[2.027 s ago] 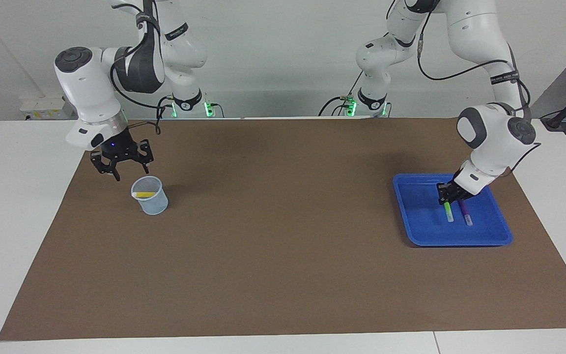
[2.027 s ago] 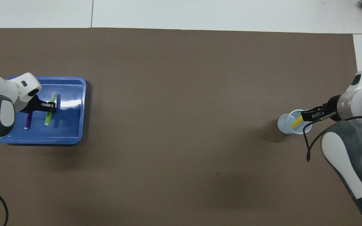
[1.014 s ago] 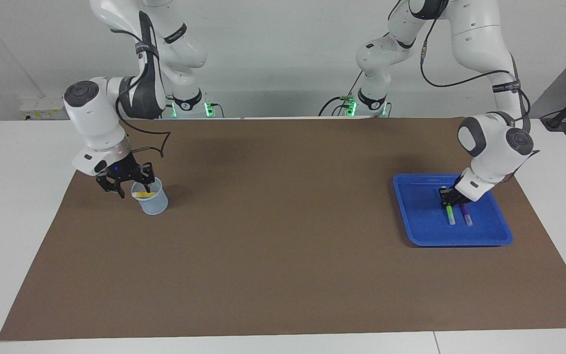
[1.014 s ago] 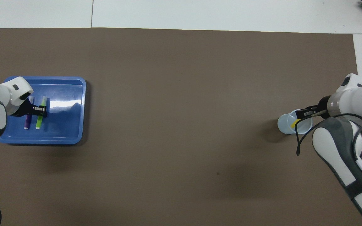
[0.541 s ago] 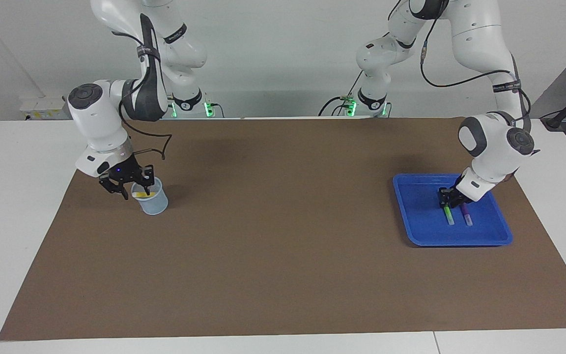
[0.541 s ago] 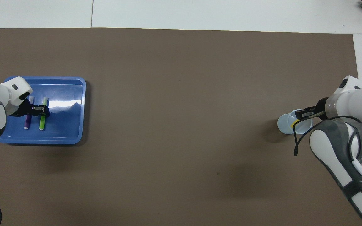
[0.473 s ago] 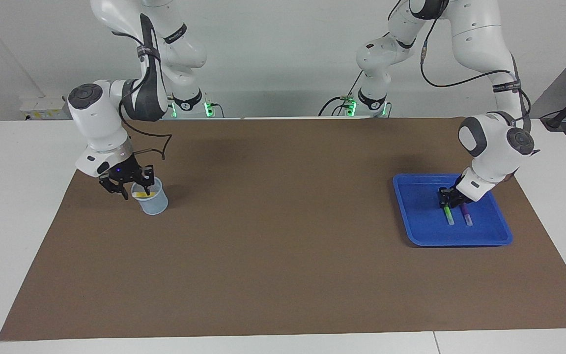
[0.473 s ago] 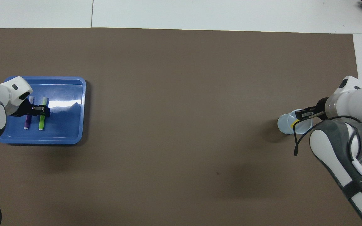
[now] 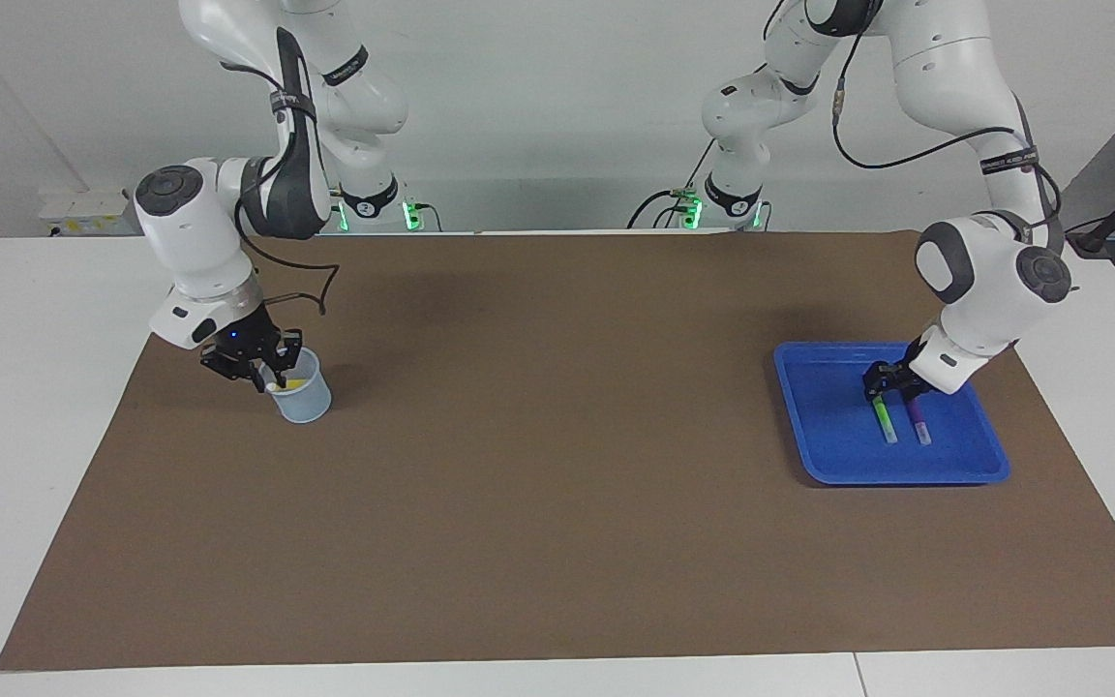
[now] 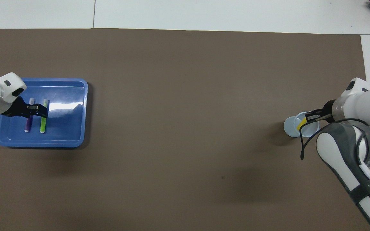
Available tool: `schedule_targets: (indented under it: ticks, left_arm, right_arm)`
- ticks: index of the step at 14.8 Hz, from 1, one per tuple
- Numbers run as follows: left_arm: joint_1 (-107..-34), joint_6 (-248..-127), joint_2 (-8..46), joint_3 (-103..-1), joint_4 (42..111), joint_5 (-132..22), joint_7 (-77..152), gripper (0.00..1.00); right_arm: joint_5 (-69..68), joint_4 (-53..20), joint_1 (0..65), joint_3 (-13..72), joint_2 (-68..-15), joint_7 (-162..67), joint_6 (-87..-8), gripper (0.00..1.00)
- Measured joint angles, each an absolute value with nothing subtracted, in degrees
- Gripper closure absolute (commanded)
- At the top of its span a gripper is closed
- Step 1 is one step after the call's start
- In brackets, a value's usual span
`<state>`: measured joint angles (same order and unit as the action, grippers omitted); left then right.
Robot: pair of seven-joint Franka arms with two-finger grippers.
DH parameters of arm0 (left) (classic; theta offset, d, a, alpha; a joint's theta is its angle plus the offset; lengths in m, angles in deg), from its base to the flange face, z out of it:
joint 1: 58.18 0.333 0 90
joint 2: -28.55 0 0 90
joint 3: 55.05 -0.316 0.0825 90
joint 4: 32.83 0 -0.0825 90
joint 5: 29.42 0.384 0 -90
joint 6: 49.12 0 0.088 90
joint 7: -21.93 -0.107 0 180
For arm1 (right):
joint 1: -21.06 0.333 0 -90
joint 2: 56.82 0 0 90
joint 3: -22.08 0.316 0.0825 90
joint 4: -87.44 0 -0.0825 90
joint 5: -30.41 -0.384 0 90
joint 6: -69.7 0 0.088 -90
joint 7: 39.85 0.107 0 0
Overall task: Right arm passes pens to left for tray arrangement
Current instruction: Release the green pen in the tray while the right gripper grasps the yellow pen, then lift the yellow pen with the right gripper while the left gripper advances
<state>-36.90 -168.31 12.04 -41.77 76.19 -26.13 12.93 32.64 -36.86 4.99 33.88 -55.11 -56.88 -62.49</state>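
The blue tray (image 9: 814, 387) sits at the left arm's end of the table. The green pen (image 9: 885, 422) and the purple pen (image 9: 919, 424) lie side by side in it. My left gripper (image 9: 885, 387) is open, just above the middle of the pens. In the overhead view the left gripper (image 10: 38, 109) spans both pens, the green pen (image 10: 43, 125) and the purple pen (image 10: 28, 123). My right gripper (image 9: 270, 373) reaches into a translucent cup (image 9: 304, 402) and is closing on the yellow pen (image 9: 288, 384), which still leans inside the cup (image 10: 289, 126).
A brown mat (image 9: 557, 465) covers the table between the cup and the tray. The white table top (image 9: 25, 387) shows around the mat. The right arm's black cable (image 10: 303, 144) hangs near the cup.
My left gripper lowered the green pen beside the purple one, let go and lifted slightly. My right gripper came down into the cup and began closing on the yellow pen.
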Motion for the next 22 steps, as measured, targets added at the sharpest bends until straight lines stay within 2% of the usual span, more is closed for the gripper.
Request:
schedule_targets:
  ticks: [2,3,10,16,19,21,22]
  left_arm:
    - [-37.0,-164.8,13.3,-41.2,74.4,-26.1,15.6,0.26]
    - [-37.1,-162.9,14.2,-40.8,73.9,-26.1,16.9,0.26]
    - [-43.1,-142.6,23.5,-40.2,67.5,-35.2,34.0,0.24]
    - [-50.8,-137.1,32.2,-39.9,66.4,-47.8,57.3,0.18]
    - [-56.8,-137.2,32.7,-39.5,66.4,-50.6,69.6,0.12]
    - [-59.8,-137.5,33.0,-38.5,66.4,-53.4,76.0,0.01]
    - [-60.6,-137.8,33.3,-37.6,66.4,-54.4,79.3,0.00]
  right_arm:
    - [32.6,-36.8,5.0,33.9,-55.2,-56.8,-62.7,0.99]
    - [32.6,-36.7,5.0,33.9,-55.2,-56.8,-62.8,1.00]
    - [32.6,-36.7,5.0,34.0,-55.2,-56.8,-62.8,1.00]
    - [32.9,-33.8,5.2,34.0,-55.4,-56.8,-55.8,1.00]
    - [33.7,-31.2,5.2,34.0,-55.8,-56.8,-51.5,1.00]
    - [33.8,-30.0,5.2,34.0,-56.3,-56.8,-49.7,1.00]
    - [33.9,-29.8,5.1,34.0,-56.6,-56.8,-49.2,1.00]
